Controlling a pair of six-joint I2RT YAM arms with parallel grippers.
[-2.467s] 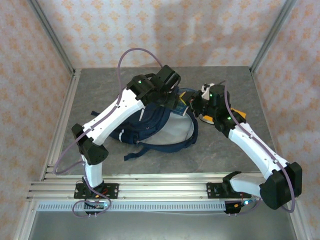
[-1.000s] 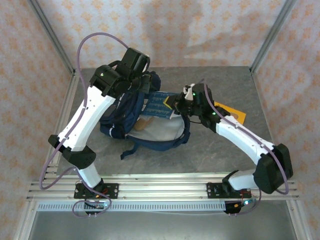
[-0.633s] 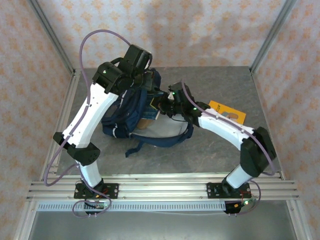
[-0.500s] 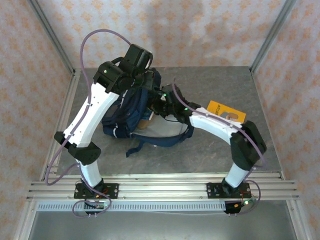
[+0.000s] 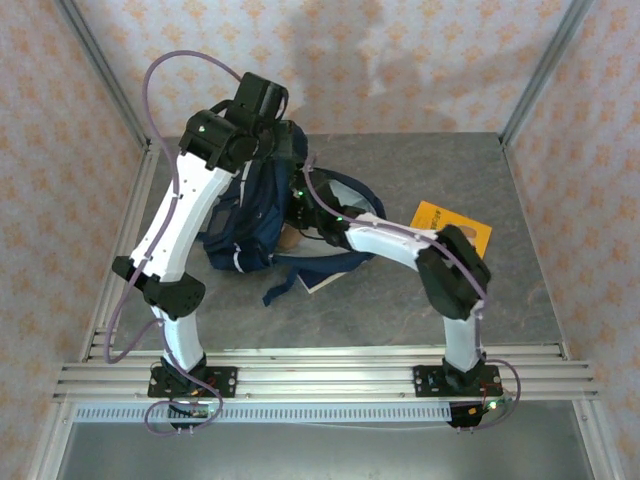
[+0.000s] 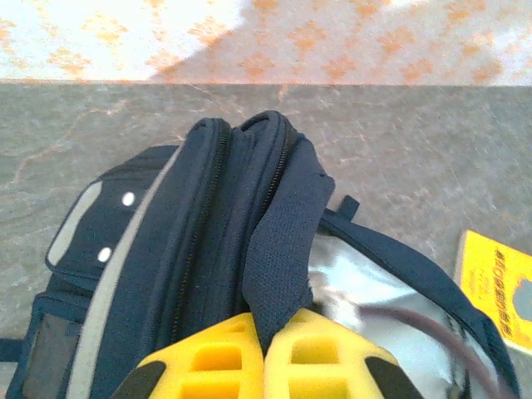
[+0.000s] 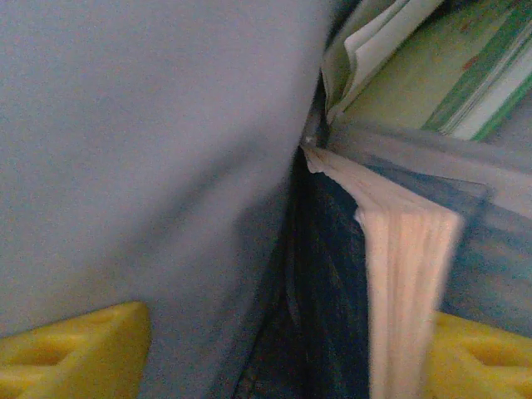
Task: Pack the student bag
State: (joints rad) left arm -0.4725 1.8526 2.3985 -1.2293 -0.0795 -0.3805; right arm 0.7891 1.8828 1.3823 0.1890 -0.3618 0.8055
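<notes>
1. Grey counter (image 5: 430,300); cream walls with an orange motif behind and on both sides.
2. Left claw (image 6: 266,353) is closed on the mesh top strap (image 6: 278,249) of the student bag (image 5: 245,215) and holds the top up at far left. Risk: the strap is soft fabric pinched near the tips. If it slides out, the bag slumps and its mouth closes on the other arm.
3. Bag sits left of centre with its mouth facing right and loose straps trailing toward the near side.
4. Right claw (image 7: 274,353) is deep inside the bag, jaws apart, nothing clamped. A thick book (image 7: 407,274) shows its page edge just beside one finger, with greenish books (image 7: 440,75) farther in. Risk: an angled pull-out could snag the lining or drag the thick book back out.
5. A strap loop (image 5: 350,185) lies close to the right forearm; I can't tell whether it is over the arm. It could catch on retreat and tug the bag.
6. Yellow book (image 5: 452,225) lies flat on the counter, right of the bag and apart from it. Probably not the next item.
7. Writing: the yellow book's cover has dark print, too blurred to read. No brand is legible on the bag.
</notes>
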